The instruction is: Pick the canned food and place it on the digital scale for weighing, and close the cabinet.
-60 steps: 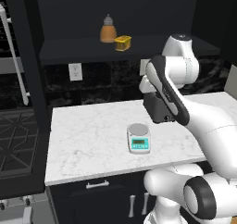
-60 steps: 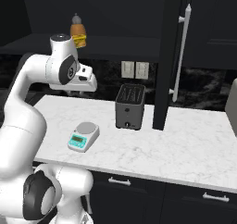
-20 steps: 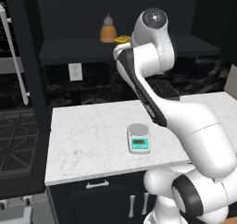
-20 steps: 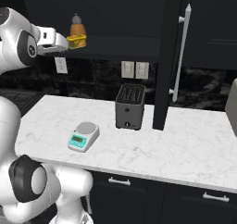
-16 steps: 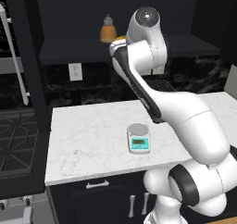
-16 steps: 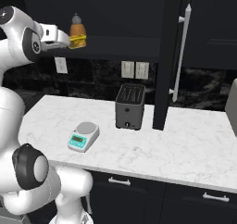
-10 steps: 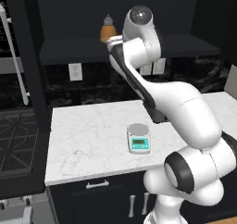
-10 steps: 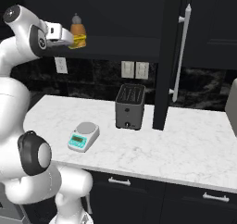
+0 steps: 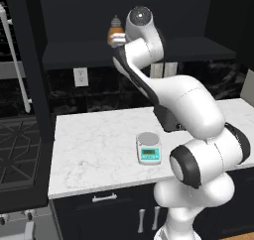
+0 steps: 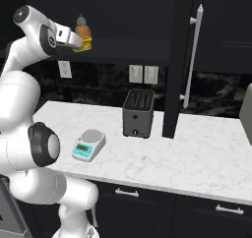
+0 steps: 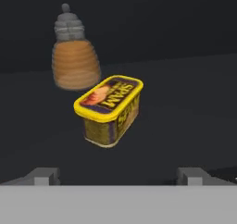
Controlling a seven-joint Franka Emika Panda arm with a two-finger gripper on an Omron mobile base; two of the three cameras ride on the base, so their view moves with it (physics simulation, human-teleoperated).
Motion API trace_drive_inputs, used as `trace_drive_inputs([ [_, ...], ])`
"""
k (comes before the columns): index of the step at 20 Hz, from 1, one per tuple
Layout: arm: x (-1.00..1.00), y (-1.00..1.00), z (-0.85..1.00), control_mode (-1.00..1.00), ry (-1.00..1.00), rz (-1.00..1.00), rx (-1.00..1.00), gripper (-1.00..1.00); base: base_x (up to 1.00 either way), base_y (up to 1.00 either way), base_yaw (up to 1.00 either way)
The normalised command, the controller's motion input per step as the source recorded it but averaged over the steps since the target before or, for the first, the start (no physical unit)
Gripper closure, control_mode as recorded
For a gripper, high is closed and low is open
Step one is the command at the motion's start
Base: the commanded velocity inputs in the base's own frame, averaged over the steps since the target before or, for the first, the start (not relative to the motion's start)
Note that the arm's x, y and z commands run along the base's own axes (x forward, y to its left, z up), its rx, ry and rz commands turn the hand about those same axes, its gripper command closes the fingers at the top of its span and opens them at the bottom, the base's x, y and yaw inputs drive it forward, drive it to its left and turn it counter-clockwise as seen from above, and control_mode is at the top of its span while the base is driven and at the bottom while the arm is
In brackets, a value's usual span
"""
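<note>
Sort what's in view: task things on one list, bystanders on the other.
Task things:
canned food
digital scale
cabinet, door open
gripper, open

Bystanders:
orange bottle
toaster
wall outlets

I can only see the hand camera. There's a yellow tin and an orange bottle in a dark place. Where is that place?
Observer: It's the shelf of the open upper cabinet, above the white counter.
Operator: Is the scale close by?
Observer: The digital scale sits down on the counter, left of a dark toaster. Its plate is bare.
Operator: Has the gripper got the tin yet?
Observer: No. The gripper is open, short of the canned food, with the orange bottle behind it.
</note>
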Motion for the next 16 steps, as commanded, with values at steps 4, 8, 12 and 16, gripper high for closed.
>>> trace_drive_inputs([
  [4,0.43,0.0,0.0,-1.0,0.06,0.0,0.0,-1.0,0.0,0.0,0.0],
  [8,0.44,0.0,0.0,-1.0,0.01,0.0,0.0,-1.0,0.0,0.0,0.0],
  [12,0.35,0.0,-0.11,-1.0,0.0,0.0,0.0,-1.0,0.0,0.0,0.0],
  [16,0.32,0.0,-0.03,-1.0,0.02,0.0,0.0,-1.0,0.0,0.0,0.0],
])
